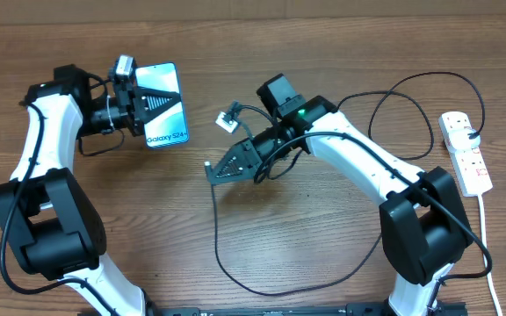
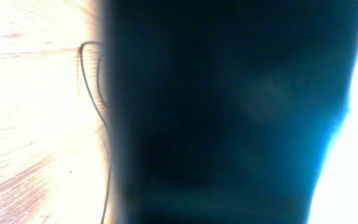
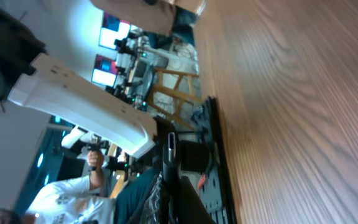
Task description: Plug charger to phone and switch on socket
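Left tool [image 1: 172, 101] pinches phone [image 1: 162, 77]; right tool [image 1: 211, 171], at its 5 o'clock, pinches charger [image 1: 215, 224] tip. I fear misalignment twists it loose.

We see a wooden table [image 1: 323, 254] with visible grain. Past its edge we make out a person in a white shirt [image 3: 61, 199], lit screens [image 3: 110, 37] and a wooden frame [image 3: 166, 93].

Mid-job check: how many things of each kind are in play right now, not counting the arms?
phone: 1
charger cable: 1
power strip: 1
Total: 3
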